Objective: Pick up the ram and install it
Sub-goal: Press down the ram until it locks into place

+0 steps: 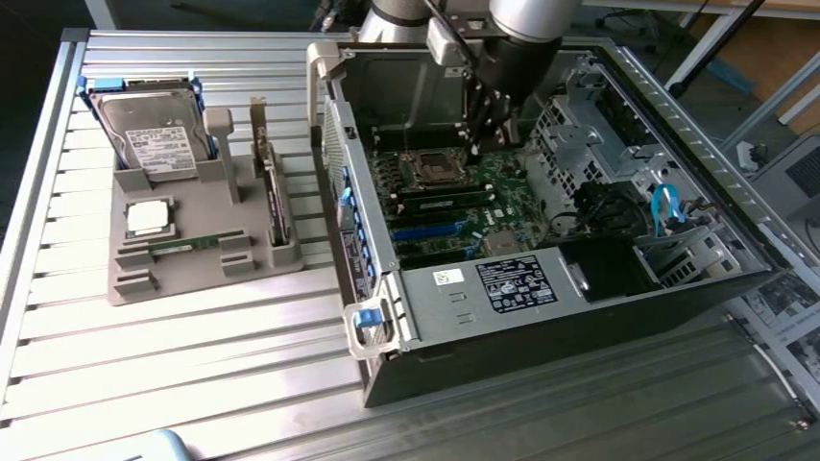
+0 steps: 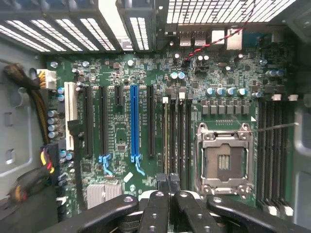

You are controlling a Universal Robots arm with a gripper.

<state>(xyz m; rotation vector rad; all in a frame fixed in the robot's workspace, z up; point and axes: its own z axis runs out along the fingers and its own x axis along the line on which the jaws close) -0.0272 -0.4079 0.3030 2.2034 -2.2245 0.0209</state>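
Observation:
A long green ram stick lies in a slot of the grey parts holder, outside the computer case at the exterior view's left. My gripper is far from it, reaching down inside the open case over the motherboard. Its black fingers are shut together with nothing visible between them. They hover over one end of the memory slots, beside the empty processor socket. A thin green stick stands on edge in the slot in line with the fingertips. I cannot tell if they touch it.
The holder also carries a silver hard drive and a square silver processor chip. The case lies open on the slatted metal table. Cables and blue connectors crowd its edges. The drive cage stands to the right of the arm.

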